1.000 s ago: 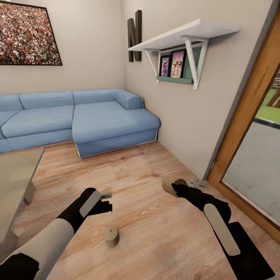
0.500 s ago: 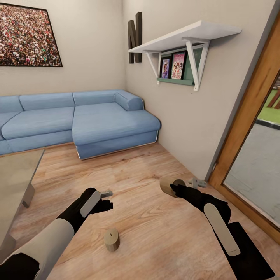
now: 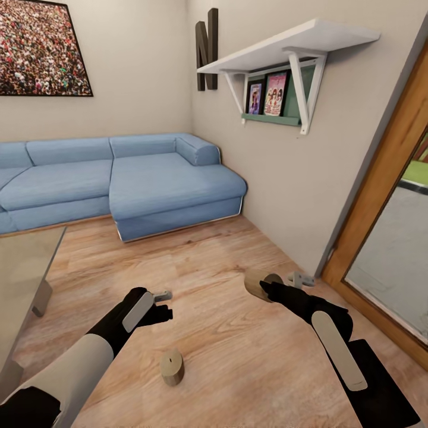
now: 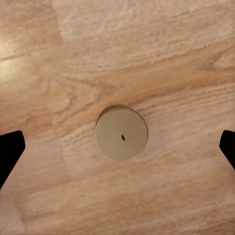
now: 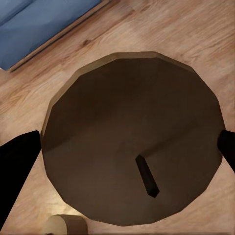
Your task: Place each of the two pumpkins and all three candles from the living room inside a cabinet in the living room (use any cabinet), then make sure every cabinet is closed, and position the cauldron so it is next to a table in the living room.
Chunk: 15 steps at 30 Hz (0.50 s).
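A tan candle [image 3: 172, 367] stands upright on the wood floor, just to the right of my left forearm. My left gripper [image 3: 161, 307] hovers above and slightly beyond it, open. In the left wrist view the candle's [image 4: 121, 133] round top lies midway between the spread fingers [image 4: 11, 152] of the left gripper [image 4: 122, 143]. My right gripper [image 3: 268, 288] is shut on a second candle [image 3: 259, 283], held tilted above the floor near the wall. This held candle [image 5: 132, 152] looms large in the right gripper [image 5: 129, 147]. Another candle [image 5: 63, 225] shows on the floor beyond.
A blue corner sofa [image 3: 148, 184] fills the far corner. A glass-topped table [image 3: 24, 267] stands at the left. A white wall shelf [image 3: 279, 47] hangs on the right wall, and a wood-framed glass door [image 3: 386, 196] is at the right.
The whole picture has shifted a little, so the camera has moved. Both arms keep nearly the same pose, the right still holding its candle and the left still open.
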Available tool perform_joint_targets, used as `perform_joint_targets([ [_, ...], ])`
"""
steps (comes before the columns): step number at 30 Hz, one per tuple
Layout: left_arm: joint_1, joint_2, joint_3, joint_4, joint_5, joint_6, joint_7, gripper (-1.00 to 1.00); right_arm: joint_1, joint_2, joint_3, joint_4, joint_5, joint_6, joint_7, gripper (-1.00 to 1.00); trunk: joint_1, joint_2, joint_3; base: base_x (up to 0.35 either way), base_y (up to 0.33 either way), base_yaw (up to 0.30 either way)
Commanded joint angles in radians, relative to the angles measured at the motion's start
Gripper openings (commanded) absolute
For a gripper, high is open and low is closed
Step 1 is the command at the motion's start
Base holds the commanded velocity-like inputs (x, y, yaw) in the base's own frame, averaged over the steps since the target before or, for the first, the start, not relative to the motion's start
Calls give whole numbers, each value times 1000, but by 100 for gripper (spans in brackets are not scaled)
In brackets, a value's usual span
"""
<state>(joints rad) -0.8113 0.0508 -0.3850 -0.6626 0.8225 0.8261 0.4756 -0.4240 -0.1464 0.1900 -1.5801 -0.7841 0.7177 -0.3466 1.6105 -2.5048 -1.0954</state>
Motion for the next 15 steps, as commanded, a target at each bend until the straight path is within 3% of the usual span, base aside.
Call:
perform_joint_targets([
  [1,-1,1,-6,-2,10,1,9,100,-1,-1,2,-1,-10,0,-9,-100,0,-1,-5,3,1,0],
  [11,-1,0,-6,-2,9,1,9,100,-1,0,-1,-2,-10,-1,52,-100,5,-3,-44,0,0,0],
  [15,-1,-2,-6,-2,9,1,9,100,-1,0,-7,-3,-10,-6,130,-100,6,-4,-59,0,0,0],
])
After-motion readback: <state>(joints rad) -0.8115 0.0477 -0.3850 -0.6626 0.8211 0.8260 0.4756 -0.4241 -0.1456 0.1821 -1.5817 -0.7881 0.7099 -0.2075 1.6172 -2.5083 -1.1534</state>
